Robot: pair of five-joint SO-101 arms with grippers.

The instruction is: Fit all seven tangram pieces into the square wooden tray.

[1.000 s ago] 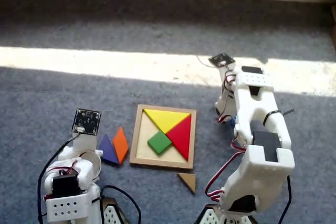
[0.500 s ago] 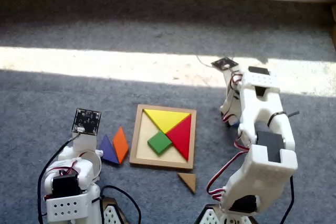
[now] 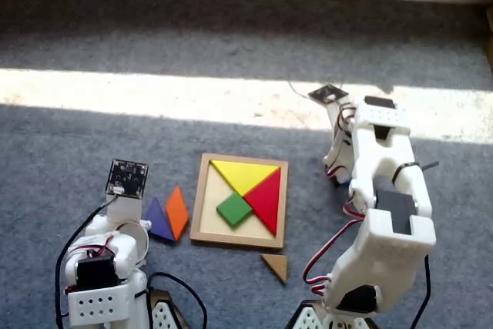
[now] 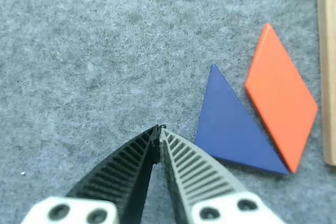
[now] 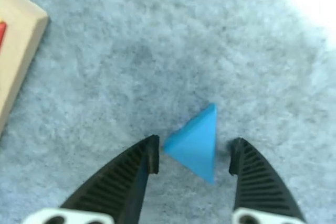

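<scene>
Three pieces (image 3: pixel 267 198) fill the tray (image 3: pixel 199 207); apparently four remain outside. The right fingers (image 5: pixel 134 179) straddle the light-blue triangle (image 5: pixel 197 142), released; the left fingers (image 4: pixel 186 169) are clenched, empty.

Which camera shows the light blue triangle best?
The right wrist view: the light blue triangle lies whole inside the open right pincer. In the high view the arm hides most of it; the left wrist view faces the dark blue triangle.

The tray (image 3: pixel 199 219) lies between the two arms, holding a far triangle (image 3: pixel 240 175), a right-side triangle (image 3: pixel 267 198) and a square (image 3: pixel 233 209). Just left of it lie a parallelogram (image 4: pixel 281 95) and a flanking triangle (image 4: pixel 231 127); before its near right corner, a loose triangle (image 3: pixel 276 266); to its right, a small triangle (image 5: pixel 195 142) between the parted fingers of the right gripper (image 5: pixel 194 149)
</scene>
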